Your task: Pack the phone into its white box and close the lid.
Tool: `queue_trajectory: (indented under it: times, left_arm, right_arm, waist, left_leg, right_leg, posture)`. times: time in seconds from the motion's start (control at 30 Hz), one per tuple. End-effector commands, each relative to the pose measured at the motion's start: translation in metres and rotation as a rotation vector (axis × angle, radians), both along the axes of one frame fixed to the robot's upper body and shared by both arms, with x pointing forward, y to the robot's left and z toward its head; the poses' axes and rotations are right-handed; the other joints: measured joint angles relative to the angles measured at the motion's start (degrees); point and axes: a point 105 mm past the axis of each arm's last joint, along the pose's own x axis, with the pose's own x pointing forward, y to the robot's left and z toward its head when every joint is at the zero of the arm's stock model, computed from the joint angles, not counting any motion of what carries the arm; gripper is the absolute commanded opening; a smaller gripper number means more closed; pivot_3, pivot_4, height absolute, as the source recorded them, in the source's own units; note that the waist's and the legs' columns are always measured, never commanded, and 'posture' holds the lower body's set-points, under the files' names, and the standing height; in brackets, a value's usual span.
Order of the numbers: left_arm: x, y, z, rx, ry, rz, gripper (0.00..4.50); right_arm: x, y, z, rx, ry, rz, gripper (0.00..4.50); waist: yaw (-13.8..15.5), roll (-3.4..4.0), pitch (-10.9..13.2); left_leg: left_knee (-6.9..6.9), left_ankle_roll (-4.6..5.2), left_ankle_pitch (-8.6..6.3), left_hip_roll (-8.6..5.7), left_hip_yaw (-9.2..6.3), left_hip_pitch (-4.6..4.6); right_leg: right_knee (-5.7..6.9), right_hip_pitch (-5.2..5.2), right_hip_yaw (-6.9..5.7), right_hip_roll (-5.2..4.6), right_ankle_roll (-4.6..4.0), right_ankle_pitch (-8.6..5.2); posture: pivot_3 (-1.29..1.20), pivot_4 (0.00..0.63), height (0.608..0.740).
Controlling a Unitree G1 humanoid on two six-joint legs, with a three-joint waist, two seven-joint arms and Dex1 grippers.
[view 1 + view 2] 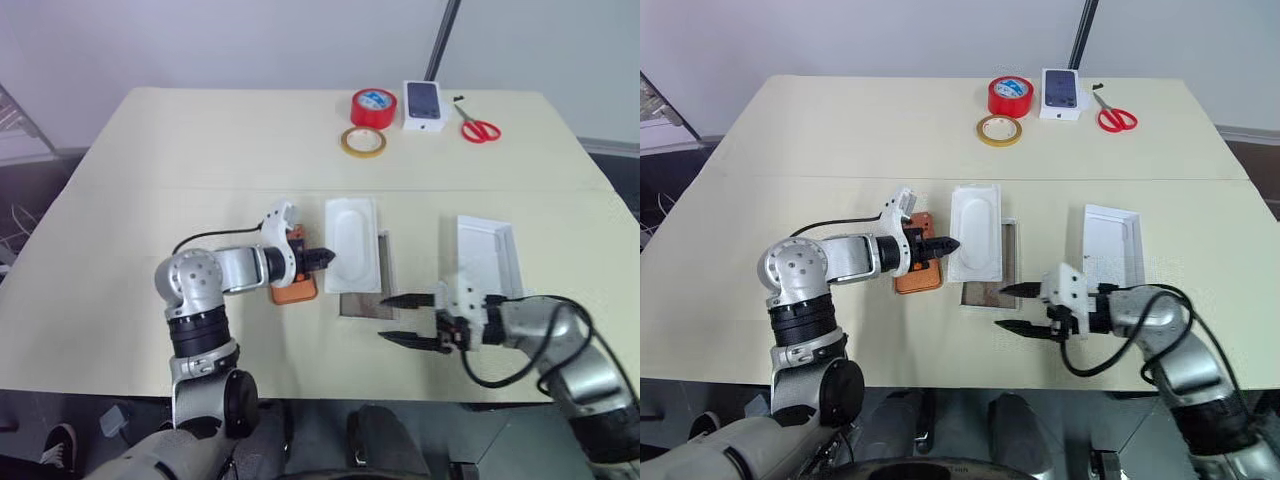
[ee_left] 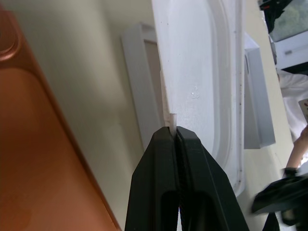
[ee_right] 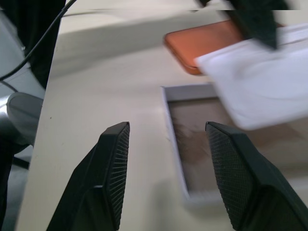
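On table (image 1: 150,180): one phone (image 1: 294,292), left gripper (image 1: 327,257) pinching one insert (image 1: 352,245), right gripper (image 1: 408,320) wide, empty.

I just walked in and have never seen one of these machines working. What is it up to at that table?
It is packing a phone. The left gripper is shut on the edge of a white moulded insert, held partly over the white box. The right gripper is open beside that box, holding nothing. The orange phone still lies on the table, not yet boxed, and the lid waits to the right.
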Motion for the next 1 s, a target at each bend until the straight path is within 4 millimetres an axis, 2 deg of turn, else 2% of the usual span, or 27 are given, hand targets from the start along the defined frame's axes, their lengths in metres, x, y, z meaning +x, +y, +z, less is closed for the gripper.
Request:
queue_trajectory:
  times: [0.03, 0.13, 0.27, 0.3, 0.33, 0.37, 0.5, 0.67, 0.77, 0.87, 0.9, 1.0]
  left_arm:
    - [-0.008, -0.012, 0.002, -0.022, -0.006, -0.046, 0.00]
    - [-0.013, -0.022, 0.000, -0.040, 0.010, -0.093, 0.00]
    - [-0.019, -0.026, 0.000, -0.031, 0.003, -0.134, 0.00]
    - [-0.018, -0.024, -0.002, -0.018, 0.008, -0.120, 0.47]
    - [-0.017, -0.021, -0.003, -0.011, 0.012, -0.109, 0.65]
    - [-0.017, -0.019, -0.005, -0.007, 0.013, -0.102, 1.01]
    - [-0.020, -0.015, 0.001, -0.008, -0.016, -0.131, 2.88]
    - [-0.015, -0.004, 0.022, -0.034, -0.103, -0.112, 2.88]
    - [-0.003, 0.011, 0.041, -0.050, -0.204, -0.036, 2.95]
    - [0.000, 0.013, 0.054, -0.112, -0.238, -0.027, 2.95]
    - [-0.001, 0.015, 0.054, -0.098, -0.246, -0.035, 2.95]
    - [-0.001, 0.024, 0.050, -0.031, -0.286, -0.025, 2.95]
  right_arm:
    - [0.011, -0.035, 0.022, -0.016, -0.057, -0.094, 2.72]
    - [0.025, -0.057, 0.021, -0.077, -0.112, -0.149, 2.72]
    - [0.038, -0.058, 0.027, -0.056, -0.174, -0.162, 2.72]
    - [0.040, -0.058, 0.028, -0.053, -0.183, -0.162, 2.76]
    - [0.041, -0.058, 0.028, -0.051, -0.186, -0.164, 2.76]
    - [0.043, -0.058, 0.027, -0.047, -0.190, -0.164, 2.76]
    - [0.051, -0.052, 0.030, -0.012, -0.214, -0.160, 2.76]
    - [0.062, -0.029, 0.045, 0.117, -0.248, -0.164, 2.76]
    - [0.069, -0.010, 0.049, 0.197, -0.248, -0.169, 1.84]
    - [0.074, -0.002, 0.045, 0.196, -0.267, -0.182, 0.37]
    - [0.074, 0.001, 0.044, 0.191, -0.267, -0.174, 0.05]
    - [0.074, 0.009, 0.039, 0.173, -0.271, -0.152, 0.05]
  waist:
    - [0.07, -0.01, 0.00]
    - [0.06, -0.06, 0.03]
    - [-0.16, -0.04, 0.03]
    - [-0.13, -0.04, 0.03]
    - [-0.11, -0.04, 0.03]
    - [-0.08, -0.03, 0.03]
    - [-0.05, -0.03, 0.02]
    - [-0.05, -0.02, 0.02]
    - [-0.13, -0.08, 0.05]
    - [0.11, -0.06, 0.04]
    - [0.20, -0.06, 0.04]
    - [-0.04, -0.07, 0.05]
  left_leg:
    - [0.00, 0.01, 0.00, -0.02, 0.01, 0.00]
    - [0.01, 0.04, -0.02, -0.03, 0.01, 0.00]
    - [0.00, 0.05, -0.01, -0.01, 0.02, 0.01]
    - [0.00, 0.04, -0.01, 0.00, 0.03, 0.00]
    - [0.00, 0.03, 0.00, 0.00, 0.03, 0.00]
    - [0.00, 0.02, 0.00, 0.01, 0.03, 0.01]
    - [0.02, -0.07, 0.05, 0.01, 0.03, 0.01]
    - [0.01, -0.22, 0.14, 0.01, 0.02, 0.01]
    - [0.02, -0.24, 0.15, 0.02, 0.02, 0.00]
    - [0.00, -0.26, 0.16, 0.02, 0.02, 0.00]
    - [0.01, -0.26, 0.16, 0.00, 0.02, -0.01]
    - [0.02, -0.26, 0.16, -0.05, 0.05, -0.02]
  right_leg:
    - [0.00, 0.00, 0.00, -0.01, 0.00, 0.00]
    - [-0.02, 0.02, 0.00, -0.01, 0.00, 0.00]
    - [-0.01, -0.01, 0.05, 0.04, 0.00, 0.00]
    - [0.00, -0.01, 0.05, 0.05, 0.00, 0.00]
    - [0.00, -0.01, 0.05, 0.06, 0.00, 0.00]
    - [0.00, -0.01, 0.05, 0.06, 0.00, 0.00]
    - [0.00, 0.01, 0.04, 0.05, 0.00, 0.00]
    - [0.01, -0.01, 0.04, 0.06, 0.00, 0.00]
    - [0.00, -0.01, 0.01, 0.06, 0.00, 0.00]
    - [0.00, -0.02, 0.01, 0.06, 0.00, 0.00]
    - [0.00, -0.02, -0.01, 0.02, 0.00, 0.00]
    - [-0.02, -0.01, 0.01, 0.00, 0.01, 0.00]
  posture:
    - [0.00, 0.150, 0.740]
    - [0.00, 0.150, 0.740]
    - [0.00, 0.150, 0.740]
    - [0.00, 0.150, 0.740]
    - [0.00, 0.150, 0.740]
    - [0.00, 0.150, 0.740]
    - [0.00, 0.150, 0.740]
    - [0.00, 0.150, 0.740]
    - [0.00, 0.150, 0.740]
    - [0.00, 0.150, 0.740]
    - [0.00, 0.150, 0.740]
    - [0.00, 0.150, 0.740]
